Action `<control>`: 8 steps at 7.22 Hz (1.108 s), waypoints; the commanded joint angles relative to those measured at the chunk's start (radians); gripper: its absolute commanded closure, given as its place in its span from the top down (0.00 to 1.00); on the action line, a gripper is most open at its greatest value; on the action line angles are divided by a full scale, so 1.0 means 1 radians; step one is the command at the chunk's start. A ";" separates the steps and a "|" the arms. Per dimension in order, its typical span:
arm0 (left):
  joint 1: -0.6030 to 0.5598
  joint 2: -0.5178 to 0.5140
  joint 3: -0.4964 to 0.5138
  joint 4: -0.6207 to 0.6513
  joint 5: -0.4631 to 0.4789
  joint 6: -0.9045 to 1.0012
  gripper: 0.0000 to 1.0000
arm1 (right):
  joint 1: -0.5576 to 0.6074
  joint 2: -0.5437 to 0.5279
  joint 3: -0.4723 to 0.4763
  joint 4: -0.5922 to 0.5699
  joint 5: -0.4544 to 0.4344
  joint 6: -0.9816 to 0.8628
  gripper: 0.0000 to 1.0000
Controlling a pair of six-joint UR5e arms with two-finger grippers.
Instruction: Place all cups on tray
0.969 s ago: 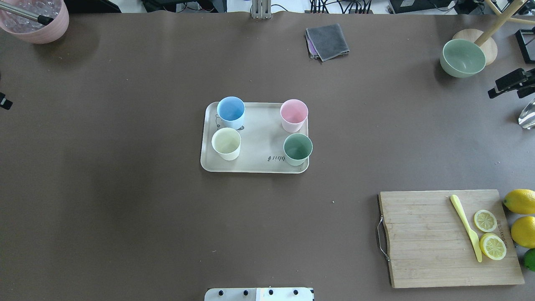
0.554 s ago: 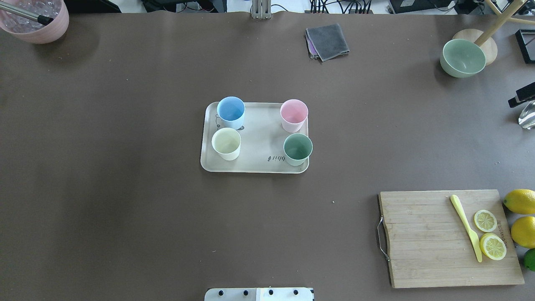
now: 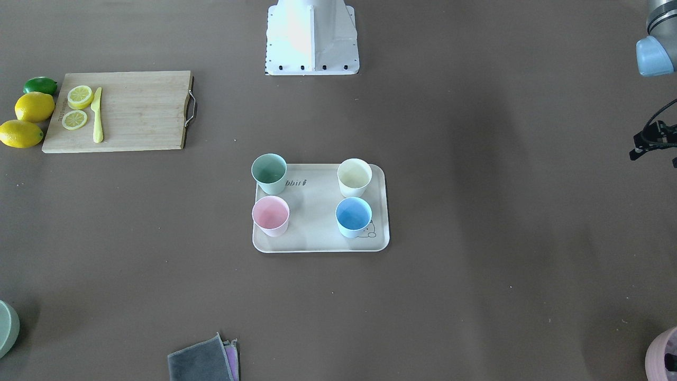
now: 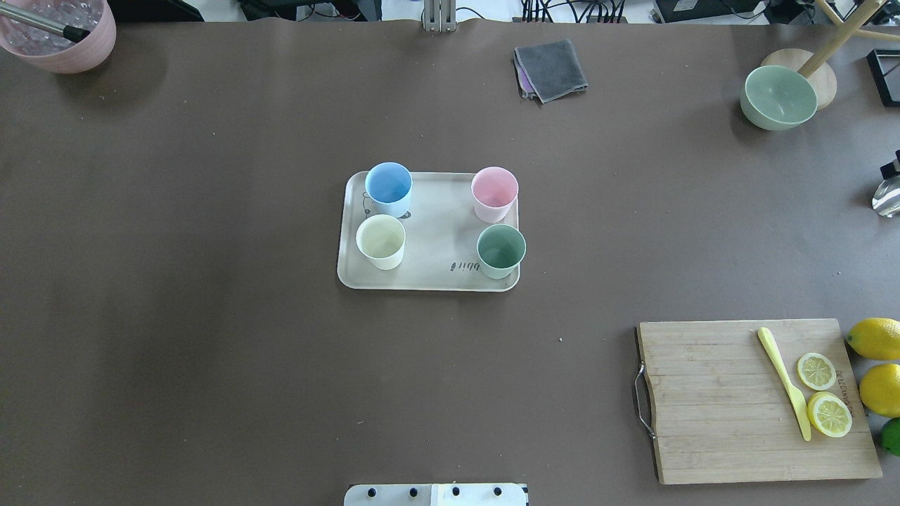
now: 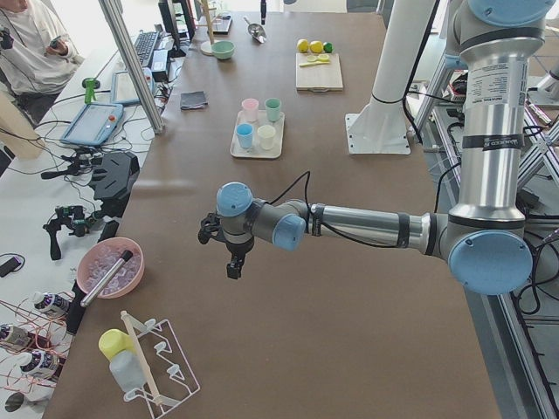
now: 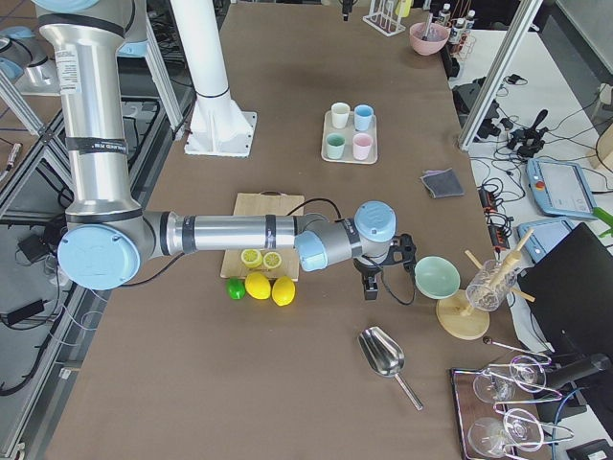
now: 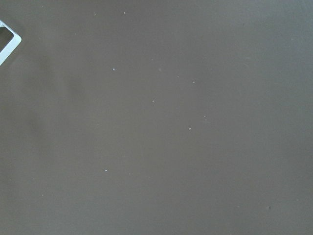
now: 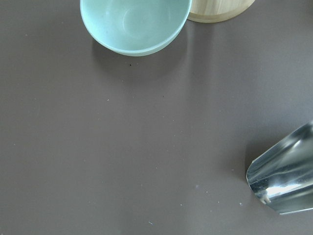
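Counting all four cups (image 4: 388, 184) upright on the tray (image 4: 439, 232), I judge the job done; no further grasp is needed. My left gripper (image 5: 230, 262) and right gripper (image 6: 371, 287) hang far off; both are open.

- A mint-green bowl (image 8: 134, 24) sits at the top, empty and cut off by the upper edge.
- A round wooden base (image 8: 220, 12) shows just beside the bowl, partly hidden behind its rim.
- A shiny metal scoop (image 8: 286, 181) enters from the lower right edge, well apart from the bowl.
- The brown table surface (image 8: 122, 147) fills the rest.
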 commanded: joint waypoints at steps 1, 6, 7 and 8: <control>-0.002 0.003 0.003 0.001 0.006 0.001 0.98 | -0.001 -0.001 -0.003 0.000 -0.002 -0.001 1.00; -0.002 0.000 0.001 0.004 0.065 0.003 0.98 | -0.001 -0.001 -0.009 0.000 -0.010 -0.001 1.00; -0.002 0.001 -0.005 0.004 0.059 0.003 0.98 | 0.000 -0.001 -0.011 0.000 -0.010 -0.001 1.00; -0.002 0.003 -0.005 0.004 0.017 0.001 0.98 | -0.007 -0.001 -0.011 -0.012 -0.013 -0.001 1.00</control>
